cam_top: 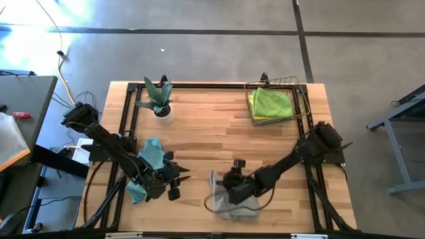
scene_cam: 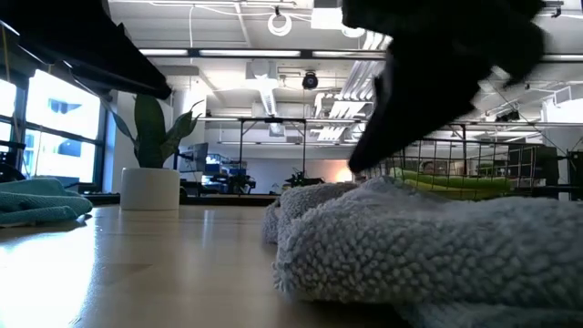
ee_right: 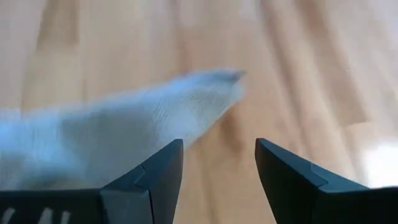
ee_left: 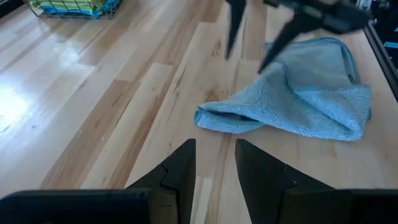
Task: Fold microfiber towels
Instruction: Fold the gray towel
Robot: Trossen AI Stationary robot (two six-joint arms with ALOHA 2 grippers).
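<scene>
Seen from above, a wooden table (cam_top: 219,126) holds a grey towel (cam_top: 232,202) bunched near the front edge at about six o'clock, with the right gripper (cam_top: 229,180) low over it, its fingers (ee_right: 155,174) spread apart and grasping nothing. The left gripper (cam_top: 174,178) sits at about eight o'clock beside a crumpled teal towel (cam_top: 147,162), its fingers (ee_left: 183,165) parted with only bare wood between them. A wire basket (cam_top: 302,99) at two o'clock holds green towels (cam_top: 272,103), and a potted plant (cam_top: 159,99) stands at eleven o'clock.
</scene>
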